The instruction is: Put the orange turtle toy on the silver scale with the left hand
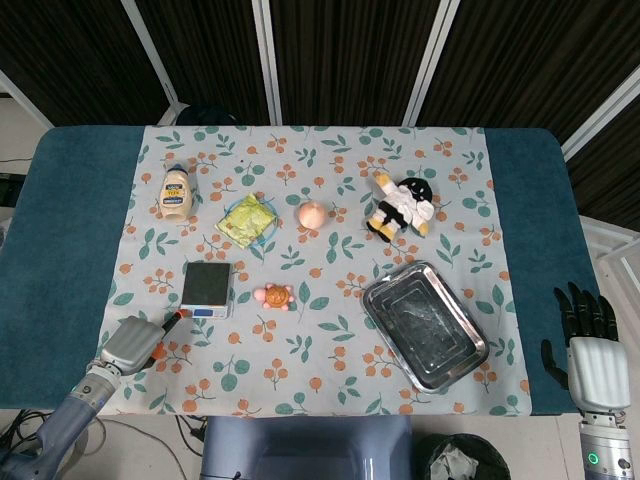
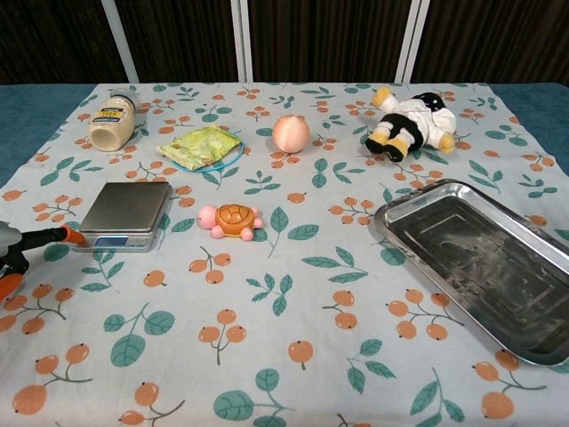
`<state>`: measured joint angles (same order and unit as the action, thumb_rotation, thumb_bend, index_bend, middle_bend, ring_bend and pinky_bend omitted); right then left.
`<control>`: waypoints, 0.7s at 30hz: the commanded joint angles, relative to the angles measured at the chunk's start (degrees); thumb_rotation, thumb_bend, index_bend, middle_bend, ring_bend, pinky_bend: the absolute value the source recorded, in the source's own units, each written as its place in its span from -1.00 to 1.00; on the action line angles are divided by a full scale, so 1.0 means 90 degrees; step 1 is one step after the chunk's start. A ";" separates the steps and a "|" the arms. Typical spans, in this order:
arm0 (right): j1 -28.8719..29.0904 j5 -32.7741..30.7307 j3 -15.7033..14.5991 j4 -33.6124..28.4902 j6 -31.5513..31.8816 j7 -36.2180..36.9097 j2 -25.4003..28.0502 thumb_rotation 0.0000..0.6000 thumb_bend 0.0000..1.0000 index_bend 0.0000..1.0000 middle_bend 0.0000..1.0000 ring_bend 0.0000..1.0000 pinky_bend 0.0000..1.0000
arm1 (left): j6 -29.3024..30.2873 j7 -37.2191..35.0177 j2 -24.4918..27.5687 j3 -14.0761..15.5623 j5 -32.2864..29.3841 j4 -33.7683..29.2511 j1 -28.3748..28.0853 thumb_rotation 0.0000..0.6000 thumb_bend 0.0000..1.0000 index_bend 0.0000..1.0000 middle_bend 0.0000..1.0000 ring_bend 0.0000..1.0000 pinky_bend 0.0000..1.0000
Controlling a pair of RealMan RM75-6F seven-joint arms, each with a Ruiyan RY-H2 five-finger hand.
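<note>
Head view: my left hand (image 1: 128, 343) near scale (image 1: 207, 284), grip state I cannot tell | turtle (image 1: 274, 296) right of scale, apart | right hand (image 1: 590, 350) spread wide, holding nothing.

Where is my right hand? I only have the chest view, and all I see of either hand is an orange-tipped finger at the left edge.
Observer: The right hand is off the cloth, beside the table's near right corner, fingers apart and holding nothing.
Operator: And the rest of the left hand?
Observer: The left hand sits at the near left of the cloth; its fingertip points at the near left corner of the scale.
Operator: Is it holding the turtle?
Observer: No. The turtle lies on the cloth just right of the scale, untouched.
</note>
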<state>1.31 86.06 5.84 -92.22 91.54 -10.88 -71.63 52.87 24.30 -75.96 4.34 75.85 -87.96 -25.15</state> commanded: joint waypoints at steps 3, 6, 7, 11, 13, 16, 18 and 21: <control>0.0003 -0.0004 0.0001 0.0004 -0.0006 -0.0006 -0.0007 1.00 0.05 -1.00 -1.00 -0.97 -1.00 | -0.0018 -0.0059 -0.0053 0.0016 -0.0016 0.0099 0.0001 1.00 0.28 -0.79 0.32 0.28 0.32; 0.0004 -0.0002 0.0002 0.0005 -0.0003 -0.0012 -0.0011 1.00 0.05 -1.00 -1.00 -0.97 -1.00 | -0.0023 -0.0082 -0.0086 0.0026 -0.0015 0.0164 0.0000 1.00 0.28 -0.79 0.32 0.28 0.31; 0.0004 -0.0004 0.0004 0.0005 -0.0003 -0.0013 -0.0012 1.00 0.05 -1.00 -1.00 -0.97 -1.00 | -0.0028 -0.0091 -0.0096 0.0026 -0.0019 0.0181 -0.0003 1.00 0.28 -0.79 0.32 0.28 0.31; 0.0003 -0.0005 0.0007 0.0002 0.0002 -0.0014 -0.0011 1.00 0.05 -1.00 -1.00 -0.97 -1.00 | -0.0023 -0.0111 -0.0119 0.0021 -0.0023 0.0225 -0.0013 1.00 0.28 -0.79 0.32 0.28 0.31; 0.0000 -0.0003 0.0007 -0.0001 0.0008 -0.0012 -0.0009 1.00 0.05 -1.00 -1.00 -0.97 -1.00 | -0.0011 -0.0103 -0.0122 0.0024 -0.0014 0.0227 -0.0015 1.00 0.28 -0.79 0.32 0.28 0.31; -0.0001 -0.0006 0.0010 -0.0006 0.0011 -0.0009 -0.0005 1.00 0.05 -1.00 -1.00 -0.97 -1.00 | 0.0022 -0.0087 -0.0112 0.0028 0.0005 0.0205 -0.0016 1.00 0.28 -0.79 0.32 0.28 0.31; -0.0003 -0.0007 0.0012 -0.0010 0.0014 -0.0002 -0.0002 1.00 0.05 -1.00 -1.00 -0.97 -1.00 | 0.0066 -0.0067 -0.0097 0.0026 0.0025 0.0171 -0.0013 1.00 0.28 -0.79 0.32 0.28 0.31; -0.0005 -0.0007 0.0015 -0.0012 0.0019 0.0005 0.0001 1.00 0.05 -1.00 -1.00 -0.97 -1.00 | 0.0186 -0.0037 -0.0045 0.0010 0.0078 0.0070 0.0003 1.00 0.28 -0.79 0.32 0.28 0.31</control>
<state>1.26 86.00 5.97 -92.33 91.72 -10.84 -71.63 54.22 23.85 -76.56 4.49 76.37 -87.03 -25.19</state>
